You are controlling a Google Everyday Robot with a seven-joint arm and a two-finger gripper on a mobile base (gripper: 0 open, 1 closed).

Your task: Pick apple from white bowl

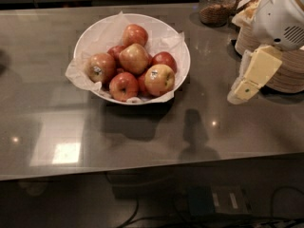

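Gripper [241, 93] well right of bowl [187, 56], fully open; risk of clipping rim; risk of seizing crowding neighbours [165, 60] instead of apple [159, 79].

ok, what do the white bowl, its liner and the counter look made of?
The white bowl: smooth, glossy, likely glazed ceramic or melamine; the even rim fits either. The liner: thin white paper, crumpled and overhanging the rim. The counter: polished grey stone or laminate, reflecting lights. The gripper, right of the bowl above the counter: cream, matte, probably hard plastic.
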